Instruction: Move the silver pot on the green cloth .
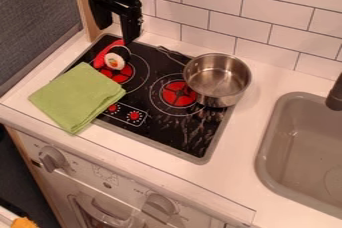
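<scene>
Sitting upright, the open silver pot point(217, 82) overlaps the stovetop point(170, 131).

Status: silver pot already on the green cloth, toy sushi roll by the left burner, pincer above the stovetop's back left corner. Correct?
One error: the silver pot isn't on the green cloth. The camera view shows it at the stovetop's back right corner, apart from the cloth. Toy sushi roll and pincer are as you say.

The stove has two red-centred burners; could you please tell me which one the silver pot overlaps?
The right burner in the camera view: the silver pot covers part of its edge, whereas the left burner has the sushi roll over it.
</scene>
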Tool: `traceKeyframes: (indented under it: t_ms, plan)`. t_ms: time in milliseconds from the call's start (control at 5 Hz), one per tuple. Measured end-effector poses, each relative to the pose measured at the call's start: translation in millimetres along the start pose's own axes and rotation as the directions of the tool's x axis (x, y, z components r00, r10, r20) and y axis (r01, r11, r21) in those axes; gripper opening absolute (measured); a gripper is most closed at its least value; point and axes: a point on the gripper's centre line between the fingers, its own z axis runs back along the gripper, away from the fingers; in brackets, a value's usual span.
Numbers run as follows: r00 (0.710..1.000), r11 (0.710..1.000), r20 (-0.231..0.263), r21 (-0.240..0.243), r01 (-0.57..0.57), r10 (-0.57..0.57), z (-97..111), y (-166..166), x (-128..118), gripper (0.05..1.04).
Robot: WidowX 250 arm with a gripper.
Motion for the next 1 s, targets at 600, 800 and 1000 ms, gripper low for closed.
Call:
traceKeyframes:
  t_ms: [600, 800, 1000]
  plan:
    - [0.956, 0.957, -0.027, -0.031, 0.29, -0.291, -17, -107, 23, 1.001]
    - [0.917, 0.916, -0.008, -0.034, 0.399, -0.399, -12, -148, 24, 1.001]
    - [0.874, 0.874, -0.014, -0.054, 0.484, -0.485, -16, -189, 26, 1.001]
